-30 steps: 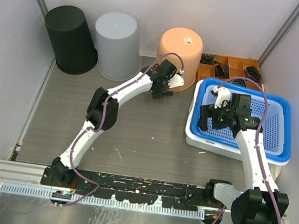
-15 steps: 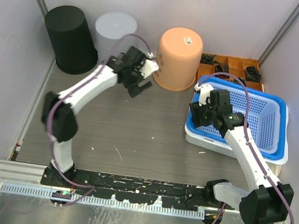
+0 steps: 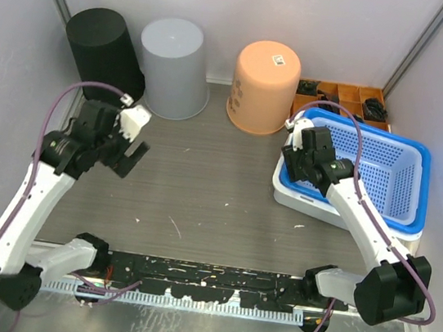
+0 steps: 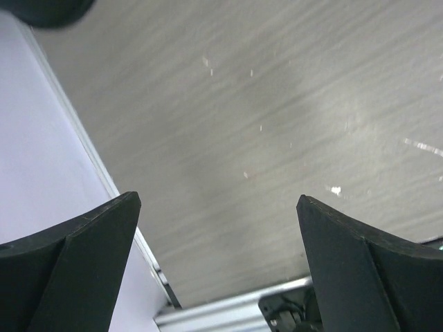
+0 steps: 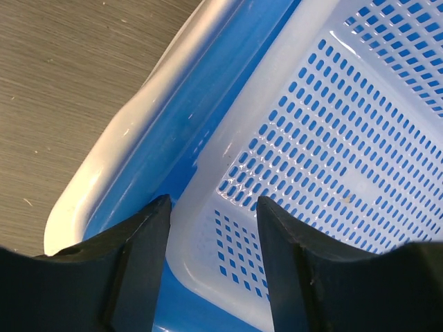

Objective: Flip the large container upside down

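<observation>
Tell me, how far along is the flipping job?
Barely begun: the blue basket still stands upright, unlike the orange container and the black tub and grey tub beside it. In hand: nothing; the left gripper hangs open over the table, the right gripper open at the blue basket's rim. Left: turning the basket upside down.

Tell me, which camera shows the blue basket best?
The top view: it shows the whole basket, rim to rim, on the right of the table. The right wrist view catches only one corner of its perforated wall, up close. The left wrist view shows none of it.
</observation>
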You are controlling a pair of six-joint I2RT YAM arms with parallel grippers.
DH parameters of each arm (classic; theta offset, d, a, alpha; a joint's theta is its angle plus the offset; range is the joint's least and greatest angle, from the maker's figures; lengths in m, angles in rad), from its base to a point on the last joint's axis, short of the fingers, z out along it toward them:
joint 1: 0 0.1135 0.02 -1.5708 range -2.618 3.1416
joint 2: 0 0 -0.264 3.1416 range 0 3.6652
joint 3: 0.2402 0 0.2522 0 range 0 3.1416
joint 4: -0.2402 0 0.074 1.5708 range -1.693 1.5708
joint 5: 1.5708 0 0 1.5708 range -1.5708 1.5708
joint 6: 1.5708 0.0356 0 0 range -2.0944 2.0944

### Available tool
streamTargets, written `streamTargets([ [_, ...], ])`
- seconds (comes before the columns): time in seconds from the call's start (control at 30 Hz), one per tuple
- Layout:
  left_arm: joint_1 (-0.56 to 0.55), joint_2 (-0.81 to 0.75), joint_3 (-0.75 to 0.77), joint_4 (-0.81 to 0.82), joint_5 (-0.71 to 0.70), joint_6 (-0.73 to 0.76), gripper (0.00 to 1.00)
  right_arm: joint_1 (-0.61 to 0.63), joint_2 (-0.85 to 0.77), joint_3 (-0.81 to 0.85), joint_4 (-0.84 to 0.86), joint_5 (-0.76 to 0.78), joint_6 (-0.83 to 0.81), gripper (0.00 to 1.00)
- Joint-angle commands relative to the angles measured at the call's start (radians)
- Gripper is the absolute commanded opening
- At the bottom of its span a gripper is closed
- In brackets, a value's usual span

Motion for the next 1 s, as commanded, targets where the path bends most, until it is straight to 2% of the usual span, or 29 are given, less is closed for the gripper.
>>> streamTargets([
  [0.0,0.069,-0.141,-0.100,-0.088,0.055,-0.001,0.99,-0.031,0.126,-0.114,-0.239,0.244,-0.096,0.58],
  [0.13,0.093,-0.214,-0.172,-0.064,0.059,-0.015,0.99,-0.031,0.167,-0.131,-0.292,0.163,-0.105,0.55],
  [0.3,0.095,-0.224,-0.167,-0.050,0.069,-0.022,0.99,-0.030,0.234,-0.165,-0.276,0.136,-0.109,0.31],
  [0.53,0.095,-0.222,-0.154,-0.040,0.073,0.002,0.99,-0.026,0.319,-0.191,-0.220,0.233,-0.123,0.39],
  [0.97,0.095,-0.243,-0.199,-0.018,0.055,-0.004,1.00,-0.026,0.237,-0.076,-0.278,0.267,-0.114,0.41],
])
